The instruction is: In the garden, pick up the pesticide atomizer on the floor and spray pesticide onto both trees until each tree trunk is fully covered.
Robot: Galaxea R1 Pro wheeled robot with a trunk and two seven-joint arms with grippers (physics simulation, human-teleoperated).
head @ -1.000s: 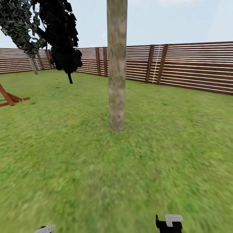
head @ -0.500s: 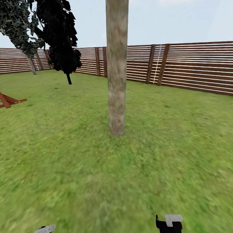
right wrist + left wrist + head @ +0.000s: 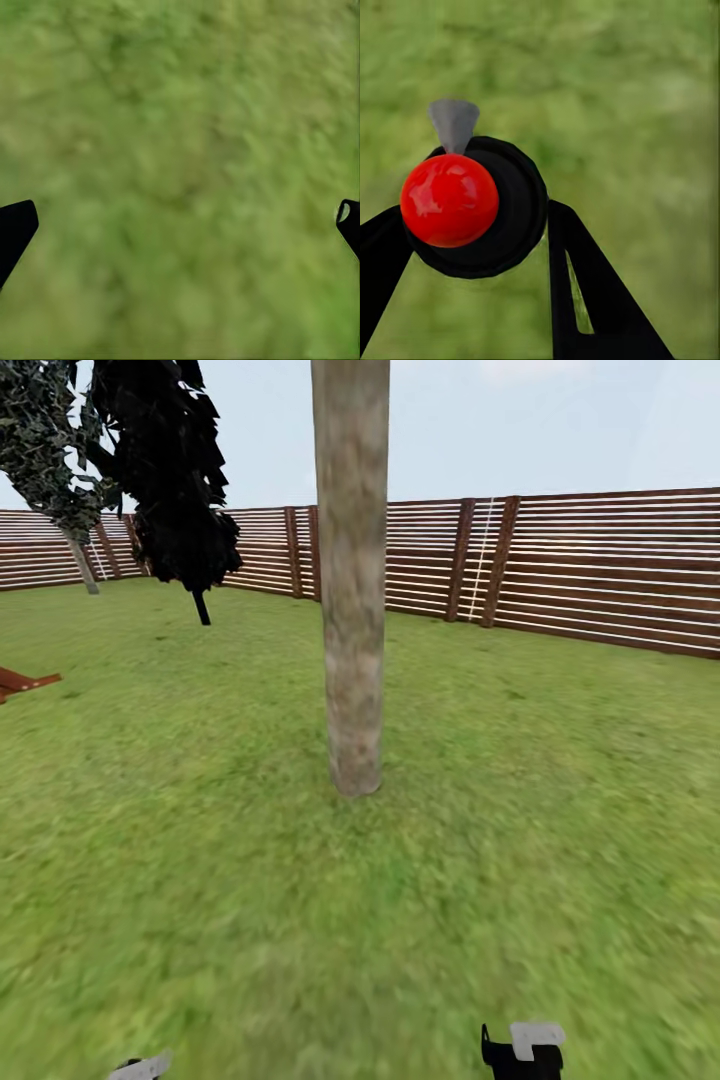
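Head view: one thick, pale grey-brown tree trunk (image 3: 352, 575) with mottled bark stands upright in the middle of the wide green grass lawn (image 3: 520, 830), its top running out of the picture. Two further trees show at far left: one near-black, thin-stemmed tree (image 3: 170, 470) and, left of it, one grey-green leafy tree (image 3: 45, 445) with a slim pale stem. One reddish-brown horizontal-slat wooden fence (image 3: 600, 570) rings the lawn along the far side, under a pale blue sky. One reddish-brown wooden frame piece (image 3: 20, 682) lies on the grass at the left edge (what it belongs to cannot be told). At the near edge two small parts of the robot appear: one white tip (image 3: 145, 1068) at near left and one black-and-white part (image 3: 525, 1050) at near right.

Left wrist view: the left gripper (image 3: 472, 247) has its two black fingers (image 3: 585, 300) closed against the slim black pesticide atomizer (image 3: 499, 210), seen end-on with its round red top (image 3: 450, 200) and one grey nozzle (image 3: 454, 124), above blurred grass.

Right wrist view: the right gripper (image 3: 180, 225) has two black fingertips (image 3: 15, 229) spread wide apart, holding nothing, over grass.
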